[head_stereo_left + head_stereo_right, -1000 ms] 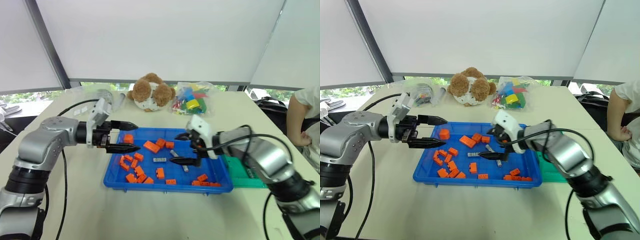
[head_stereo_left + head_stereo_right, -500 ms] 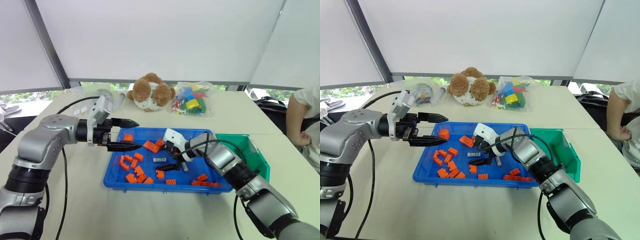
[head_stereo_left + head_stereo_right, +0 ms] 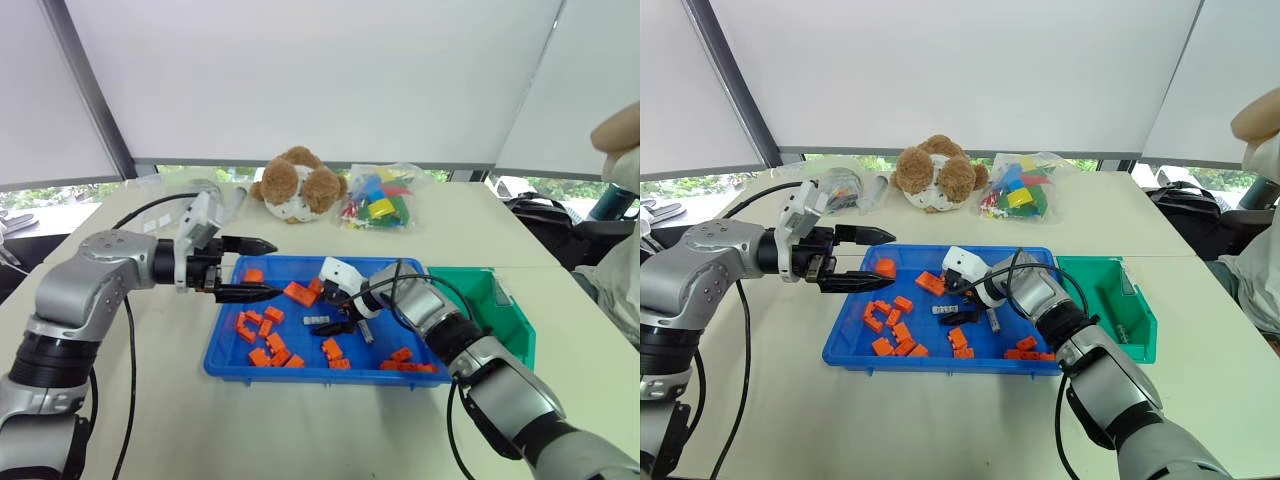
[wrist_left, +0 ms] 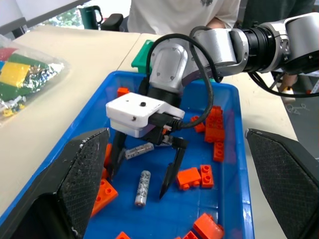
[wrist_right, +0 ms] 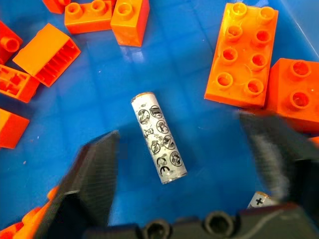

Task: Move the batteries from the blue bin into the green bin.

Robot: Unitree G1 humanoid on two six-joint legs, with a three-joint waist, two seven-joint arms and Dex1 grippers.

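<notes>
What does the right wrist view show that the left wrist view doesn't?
Right wrist view: the printed symbols on the battery, and the plus end of a second battery. Left wrist view: the right tool from outside, open astride that battery, the green bin, a bag of coloured blocks. Both: blue bin, orange bricks.

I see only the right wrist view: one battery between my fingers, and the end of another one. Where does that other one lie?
Observer: In the left wrist view the second battery lies under the white body of the right gripper, behind the first battery.
Operator: Where is the green bin?
Observer: The green bin stands against the right side of the blue bin.
Operator: And the left gripper?
Observer: The left gripper hovers open near the blue bin's far left corner.
</notes>
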